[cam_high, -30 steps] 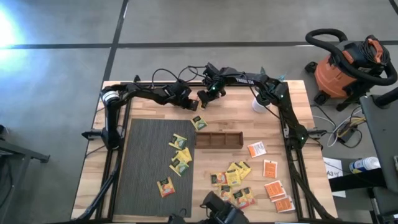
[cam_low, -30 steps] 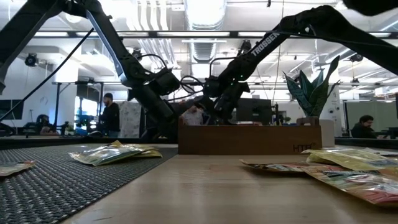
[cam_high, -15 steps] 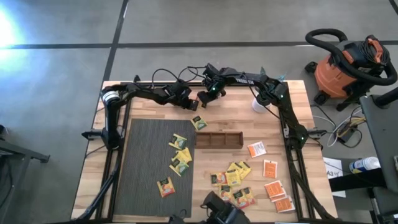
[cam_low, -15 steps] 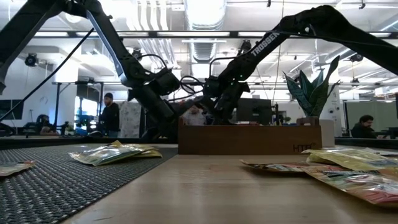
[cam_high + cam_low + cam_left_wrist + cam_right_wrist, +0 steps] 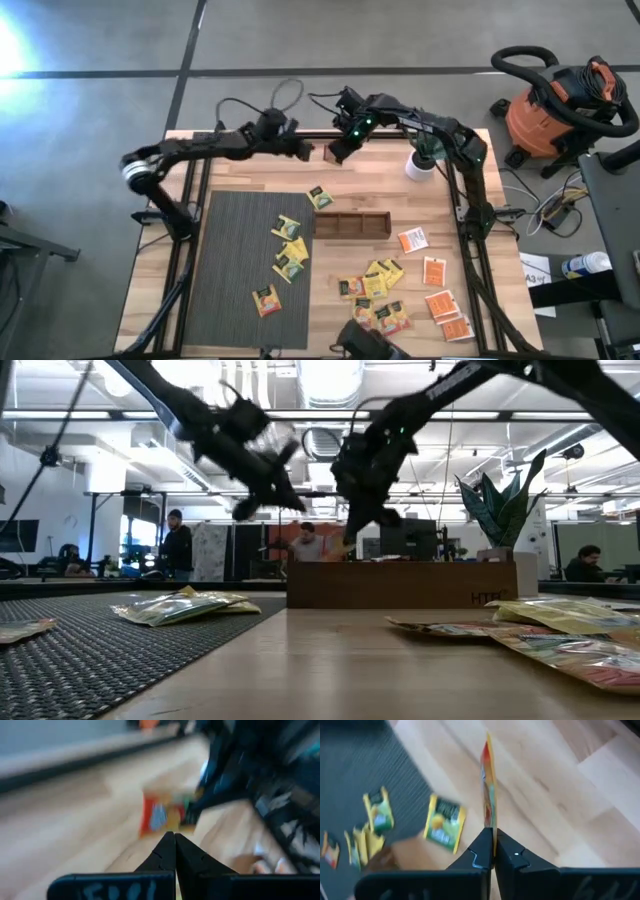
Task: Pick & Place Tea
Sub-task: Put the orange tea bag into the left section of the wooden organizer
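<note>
Sachets of tea [image 5: 290, 252] are lying scattered across the dark mat [image 5: 235, 260] and the tabletop [image 5: 400, 190], around the wooden tray [image 5: 350, 226]. Over the far edge we are hovering the left end effector [image 5: 303, 150], clenched on nothing. Just to its right, our right end effector [image 5: 335, 152] is gripping an orange sachet [image 5: 488, 795] edge-on above the wood.

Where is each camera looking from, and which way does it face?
High: above the table, straight down; both arms, left hand, right hand.
Low: table height, level across the wooden tray into the room; both arms overhead.
Left wrist: behind shut fingers, facing the orange sachet.
Right wrist: behind fingers pinching that sachet edge-on.
Both wrist views share the sachet.
</note>
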You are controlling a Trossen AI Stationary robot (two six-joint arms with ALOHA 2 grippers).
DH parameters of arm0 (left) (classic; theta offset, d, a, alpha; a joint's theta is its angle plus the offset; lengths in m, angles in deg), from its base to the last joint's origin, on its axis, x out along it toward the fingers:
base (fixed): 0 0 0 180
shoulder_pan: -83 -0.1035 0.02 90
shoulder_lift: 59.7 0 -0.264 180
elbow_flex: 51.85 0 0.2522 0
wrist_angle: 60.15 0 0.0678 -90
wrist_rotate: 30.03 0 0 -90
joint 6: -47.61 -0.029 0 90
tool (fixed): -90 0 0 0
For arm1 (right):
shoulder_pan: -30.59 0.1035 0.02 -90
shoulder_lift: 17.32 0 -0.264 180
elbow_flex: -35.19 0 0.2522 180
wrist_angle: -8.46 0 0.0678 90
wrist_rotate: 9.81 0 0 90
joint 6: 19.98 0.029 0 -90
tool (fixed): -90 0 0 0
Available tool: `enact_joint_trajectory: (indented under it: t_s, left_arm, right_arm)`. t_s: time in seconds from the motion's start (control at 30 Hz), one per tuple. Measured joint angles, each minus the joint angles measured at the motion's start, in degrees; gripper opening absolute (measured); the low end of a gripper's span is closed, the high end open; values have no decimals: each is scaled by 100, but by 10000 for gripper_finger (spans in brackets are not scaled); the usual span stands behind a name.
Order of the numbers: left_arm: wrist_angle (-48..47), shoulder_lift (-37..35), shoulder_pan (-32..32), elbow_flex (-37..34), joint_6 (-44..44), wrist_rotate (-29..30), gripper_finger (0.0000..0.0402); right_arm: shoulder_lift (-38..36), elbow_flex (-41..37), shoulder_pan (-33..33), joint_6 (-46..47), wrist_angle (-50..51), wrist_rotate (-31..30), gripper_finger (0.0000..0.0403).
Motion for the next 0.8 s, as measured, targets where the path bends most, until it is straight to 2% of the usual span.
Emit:
enact_joint_trajectory:
  t_s: [0.1,0.23,0.4,0.57,0.8]
  left_arm:
    - [40,-441,-25,3,-44,348,0]
    - [318,-729,-55,12,85,256,0]
    - [372,-592,26,83,369,-187,0]
    - [375,-466,226,121,486,-198,0]
    - [146,-465,460,117,280,-136,0]
  right_arm:
    - [-314,0,166,-206,276,-188,9]
    - [-633,0,463,-195,225,-251,9]
    - [-685,66,913,-104,130,-366,9]
    - [-620,76,1186,391,-34,-506,9]
    - [-616,76,1214,838,-269,-538,8]
